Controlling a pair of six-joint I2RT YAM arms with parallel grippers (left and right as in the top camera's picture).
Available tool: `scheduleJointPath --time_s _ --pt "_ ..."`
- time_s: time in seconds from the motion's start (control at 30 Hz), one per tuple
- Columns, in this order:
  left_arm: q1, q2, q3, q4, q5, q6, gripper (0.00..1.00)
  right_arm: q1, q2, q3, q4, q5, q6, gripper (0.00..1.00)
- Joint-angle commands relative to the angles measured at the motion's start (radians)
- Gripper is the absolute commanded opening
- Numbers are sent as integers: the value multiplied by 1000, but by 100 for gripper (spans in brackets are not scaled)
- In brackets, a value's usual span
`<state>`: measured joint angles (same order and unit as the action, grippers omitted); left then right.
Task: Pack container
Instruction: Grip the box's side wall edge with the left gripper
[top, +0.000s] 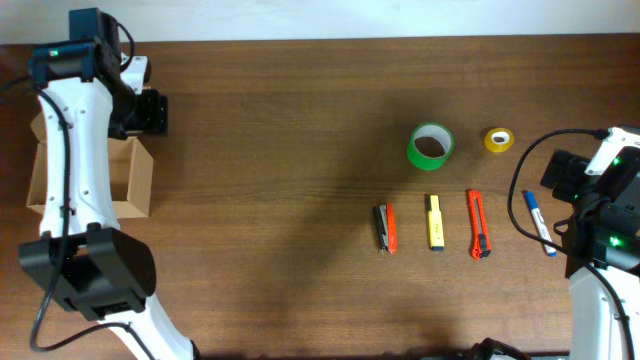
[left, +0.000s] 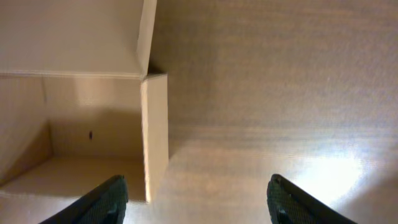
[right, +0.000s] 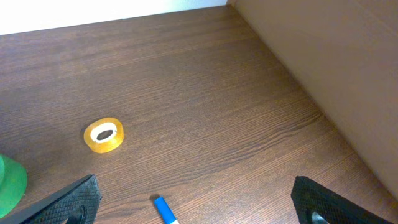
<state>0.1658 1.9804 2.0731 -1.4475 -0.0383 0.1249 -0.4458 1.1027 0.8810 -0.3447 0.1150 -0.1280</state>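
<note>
The container (top: 132, 180) is an open brown cardboard box at the table's left edge, partly under my left arm. In the left wrist view its empty inside (left: 87, 134) and side wall (left: 155, 124) show at the left. My left gripper (top: 152, 111) (left: 198, 208) is open and empty, above the box's far right corner. My right gripper (top: 562, 178) (right: 199, 210) is open and empty at the right, well above the table near a blue pen (top: 538, 222) (right: 165, 210).
A green tape roll (top: 431, 146) (right: 9, 180) and a small yellow tape roll (top: 499, 140) (right: 104, 135) lie right of the middle. Below them lie a red-and-black tool (top: 385, 228), a yellow highlighter (top: 436, 221) and an orange utility knife (top: 479, 224).
</note>
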Motion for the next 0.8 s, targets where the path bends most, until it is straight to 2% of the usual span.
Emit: scheduleJointPath --time_s 0.0,0.13,0.27,0.3,0.33,0.4,0.6,0.77 --pt "18 -22 20 -11 -12 28 72 -6 0 21 3 13 5 99" --pt "32 -81 -23 -2 -15 34 72 -6 0 21 3 13 5 99" --pt "40 -228 -156 58 -72 34 85 -6 0 21 3 13 5 99" --pt "40 -280 -211 94 -100 35 87 -6 0 21 3 13 5 99" --pt "40 -325 -260 131 -116 43 94 -6 0 21 3 13 5 99" --pt "48 -396 -358 209 -116 64 99 -6 0 21 3 13 5 99" --pt "93 -409 -554 343 -38 80 100 -6 0 21 3 13 5 99" --pt "157 -340 -594 360 61 139 100 -6 0 21 3 13 5 99"
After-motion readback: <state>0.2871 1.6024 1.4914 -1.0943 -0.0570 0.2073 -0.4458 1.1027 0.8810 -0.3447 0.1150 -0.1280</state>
